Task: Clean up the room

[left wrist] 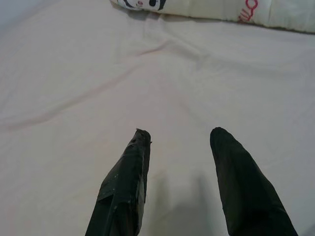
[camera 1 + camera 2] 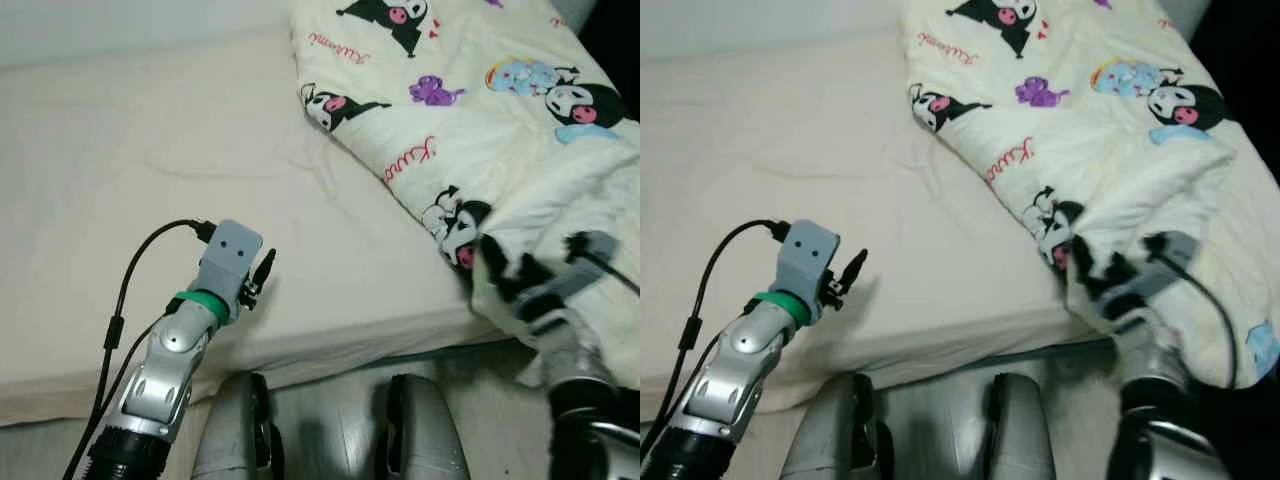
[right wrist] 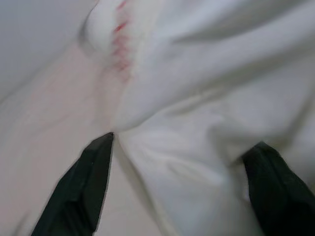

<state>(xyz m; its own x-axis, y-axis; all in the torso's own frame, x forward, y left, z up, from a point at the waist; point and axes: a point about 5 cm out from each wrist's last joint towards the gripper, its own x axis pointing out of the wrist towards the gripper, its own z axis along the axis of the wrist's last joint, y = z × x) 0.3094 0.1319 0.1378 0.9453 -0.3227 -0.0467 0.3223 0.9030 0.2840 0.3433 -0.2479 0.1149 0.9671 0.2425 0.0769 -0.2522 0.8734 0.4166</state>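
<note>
Two silver legs (image 2: 330,435) of the robot are standing at the near edge of the bed (image 2: 150,150), which is wearing a plain cream sheet. Over that near edge, toward its left part, the left gripper (image 2: 262,270) is hovering with its black fingers (image 1: 125,189) spread apart and nothing between them, only bare sheet lying under them. A black cable (image 2: 125,290) is looping along the left arm to the grey wrist housing. Across the right side of the bed a cream quilt (image 2: 480,110) printed with cartoon characters is lying bunched up, running from the far right corner down to the near right corner, where it is spilling over the bed's edge. At that near right corner the right gripper (image 2: 510,275) is pressing into the hanging quilt; its fingers (image 3: 83,191) are standing wide apart with a thick fold of the fabric bulging between them, not yet clenched on it. Both head views are blurring around this arm.
</note>
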